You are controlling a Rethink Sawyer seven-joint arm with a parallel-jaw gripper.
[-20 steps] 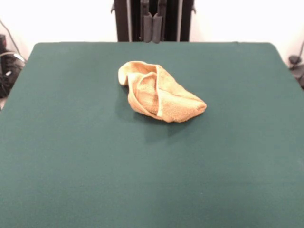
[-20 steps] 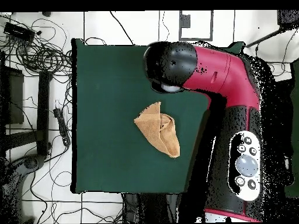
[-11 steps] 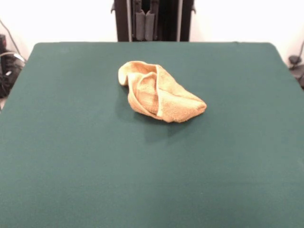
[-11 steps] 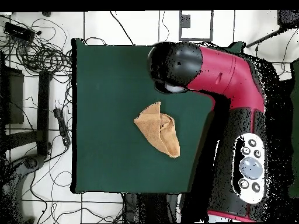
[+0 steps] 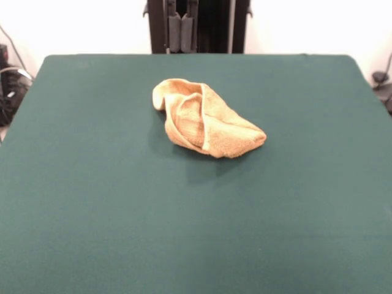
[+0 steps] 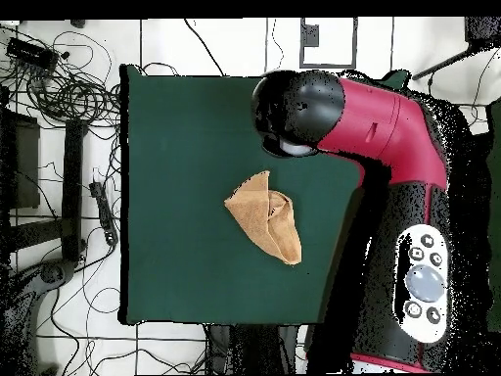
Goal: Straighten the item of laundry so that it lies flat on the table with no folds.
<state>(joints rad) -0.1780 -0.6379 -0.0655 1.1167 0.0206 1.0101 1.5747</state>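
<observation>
Slightly above centre of the front view, the towel [image 5: 205,119] sits bunched on the green desk [image 5: 184,220], folded over itself with a paler hem showing, nothing touching it. At top centre the hand [image 5: 180,30] hangs well above and clear of it, two dark fingers [image 5: 174,32] pressed side by side, holding nothing. Overhead, the red arm [image 6: 377,117] covers the desk's upper right.
</observation>
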